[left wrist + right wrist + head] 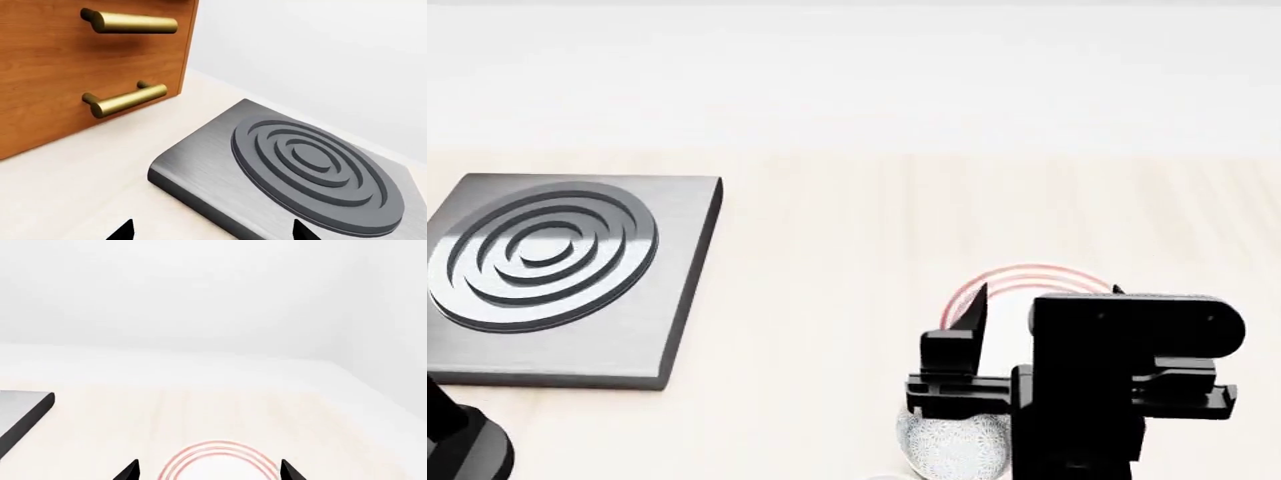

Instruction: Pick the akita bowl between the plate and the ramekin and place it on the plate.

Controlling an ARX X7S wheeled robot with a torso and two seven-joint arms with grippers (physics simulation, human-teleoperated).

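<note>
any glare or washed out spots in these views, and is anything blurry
Head view: evenly lit, sharp, the plate pale against the light counter, only its red rings standing out. Right wrist view: most washed out, wall and counter nearly merging in white. Left wrist view: best contrast, soft highlights on the brass handles and the brushed burner block, no blur.

The akita bowl (954,447), grey-and-white speckled, sits on the tabletop, just nearer than the plate (1021,277), white with thin red rim rings; both are partly hidden.
</note>
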